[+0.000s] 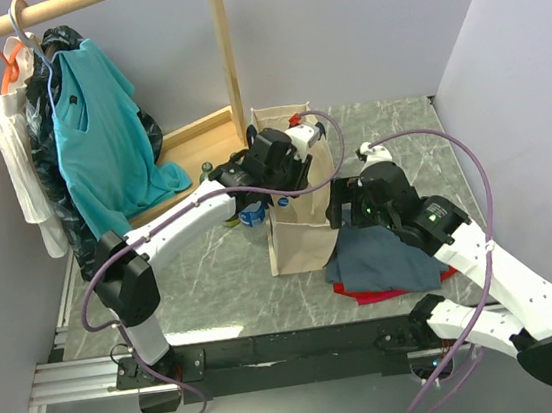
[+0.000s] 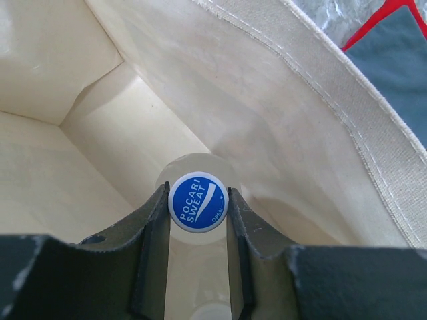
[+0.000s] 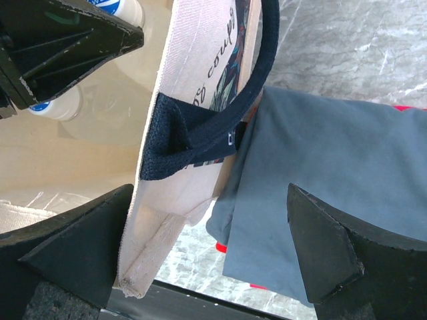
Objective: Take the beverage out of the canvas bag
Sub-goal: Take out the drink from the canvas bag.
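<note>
The canvas bag [image 1: 300, 239] stands upright mid-table, beige with navy handles [image 3: 200, 130]. My left gripper [image 2: 197, 189] reaches down inside it and is shut on the beverage [image 2: 198, 202], a bottle with a blue Pocari Sweat cap pinched between the two fingers. The bottle's body is mostly hidden below the cap. My right gripper [image 3: 208, 193] is wide open at the bag's right rim, with the bag's wall [image 3: 180, 200] hanging between its fingers, close to the left one. It squeezes nothing.
A folded grey-blue cloth [image 1: 383, 259] on a red cloth lies against the bag's right side. Other bottles [image 1: 250, 215] stand left of the bag. A wooden rack with hanging clothes [image 1: 96, 138] fills the back left. A second round top [image 2: 213, 310] shows low inside the bag.
</note>
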You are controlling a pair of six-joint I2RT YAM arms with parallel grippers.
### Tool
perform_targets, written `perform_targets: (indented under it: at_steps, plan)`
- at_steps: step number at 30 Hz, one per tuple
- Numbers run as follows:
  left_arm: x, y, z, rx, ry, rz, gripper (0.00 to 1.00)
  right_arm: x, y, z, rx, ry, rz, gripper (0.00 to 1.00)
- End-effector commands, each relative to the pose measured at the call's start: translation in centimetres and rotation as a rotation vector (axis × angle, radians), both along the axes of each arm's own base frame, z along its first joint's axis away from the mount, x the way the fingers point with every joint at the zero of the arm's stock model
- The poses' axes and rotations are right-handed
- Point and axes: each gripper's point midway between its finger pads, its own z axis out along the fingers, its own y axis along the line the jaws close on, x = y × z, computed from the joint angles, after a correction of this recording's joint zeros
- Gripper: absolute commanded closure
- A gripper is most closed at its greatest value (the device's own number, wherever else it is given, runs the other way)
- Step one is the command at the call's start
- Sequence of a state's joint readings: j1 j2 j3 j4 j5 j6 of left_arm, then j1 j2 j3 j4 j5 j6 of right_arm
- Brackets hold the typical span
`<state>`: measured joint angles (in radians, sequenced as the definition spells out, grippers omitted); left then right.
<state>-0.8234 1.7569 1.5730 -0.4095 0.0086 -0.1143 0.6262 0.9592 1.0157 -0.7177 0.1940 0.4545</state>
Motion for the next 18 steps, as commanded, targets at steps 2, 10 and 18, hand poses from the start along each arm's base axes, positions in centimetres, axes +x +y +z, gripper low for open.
perform_targets:
  at_steps: [2, 10, 18]
  plan:
    - [1.2, -0.9, 10.6, -0.223, -0.201, 0.013, 0.99, 1.0, 0.0, 2.1, -0.004, -0.06, -0.007, 0.0]
    - [1.8, -0.4, 12.1, -0.241, -0.239, 0.044, 0.99, 1.2, 0.2, 2.3, -0.003, -0.066, -0.001, 0.0]
    - [2.0, -0.5, 14.3, -0.278, -0.275, 0.039, 0.99, 1.5, 0.4, 2.6, -0.006, -0.071, 0.003, 0.0]
